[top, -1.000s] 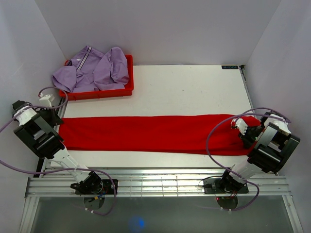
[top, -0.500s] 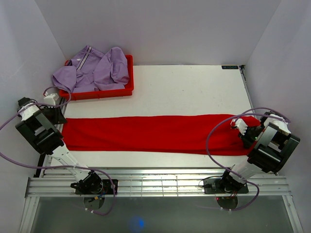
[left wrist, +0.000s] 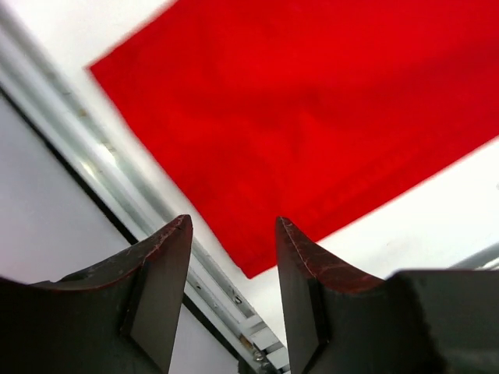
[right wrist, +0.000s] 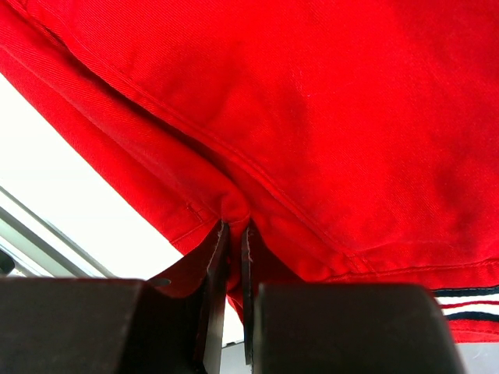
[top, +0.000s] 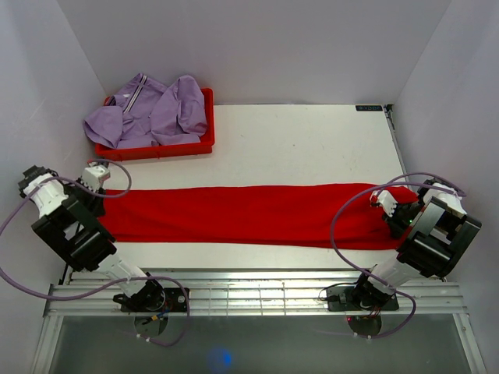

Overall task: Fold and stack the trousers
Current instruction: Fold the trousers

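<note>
- Top external: red trousers [top: 249,216] lie flat in a long band across the near half of the white bench [top: 296,148], one end at each arm. Judged reason: spread full length so the ends can be brought together for the fold.
- The left claw [top: 92,199] sits at the band's left end and the right claw [top: 398,220] at its right end, the arms well apart.
- A red tray [top: 156,149] stands at the far left corner, heaped with a lilac garment [top: 148,113]. No folded stack shows on the bench.
- The room is a plain pale enclosure with walls on three sides; an aluminium rail [top: 257,296] runs along the near edge.
- Left wrist: the left claw [left wrist: 231,226] has its jaws parted with nothing between them. It hangs above a corner of the trousers [left wrist: 312,117], which lies flat near the bench edge. Holds nothing.
- Right wrist: the right claw [right wrist: 234,230] has its jaws nearly together, pinching a raised fold of the trousers [right wrist: 351,117] by a seam. A striped band [right wrist: 468,305] shows at lower right. This grip likely anchors that end for the fold.
</note>
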